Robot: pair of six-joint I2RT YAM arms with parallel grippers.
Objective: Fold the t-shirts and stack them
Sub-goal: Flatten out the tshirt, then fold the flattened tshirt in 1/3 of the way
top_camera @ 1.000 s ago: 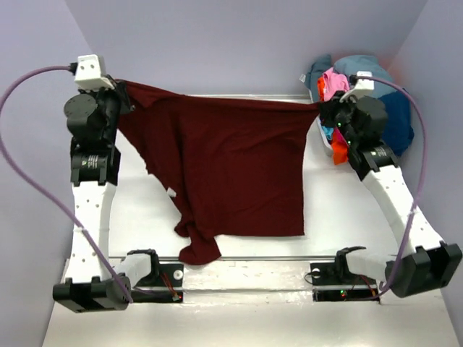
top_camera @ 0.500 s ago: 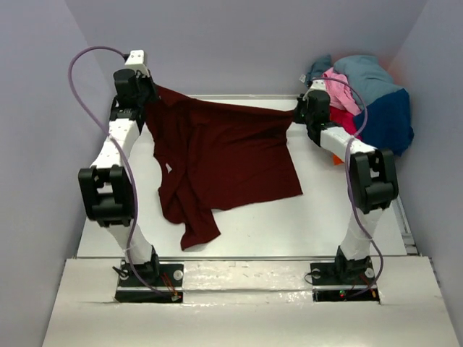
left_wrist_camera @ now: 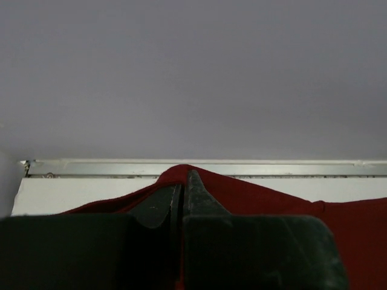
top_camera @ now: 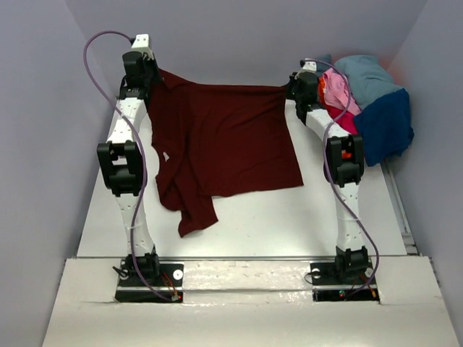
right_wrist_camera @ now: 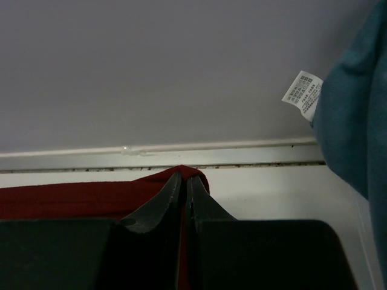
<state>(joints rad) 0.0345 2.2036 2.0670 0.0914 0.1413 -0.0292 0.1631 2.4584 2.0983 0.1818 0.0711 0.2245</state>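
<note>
Far along the table (top_camera: pixel 253 231), your left gripper (left_wrist_camera: pixel 182 184) and right gripper (right_wrist_camera: pixel 184 184), jaws pinching the maroon t-shirt (top_camera: pixel 224 144) in wrist views, its spread body only overhead.

My overhead feed: maroon shirt (top_camera: pixel 224 144) taut along its far edge, near-left corner crumpled; heap of pink, teal, navy and red shirts (top_camera: pixel 369 79) far right.
</note>
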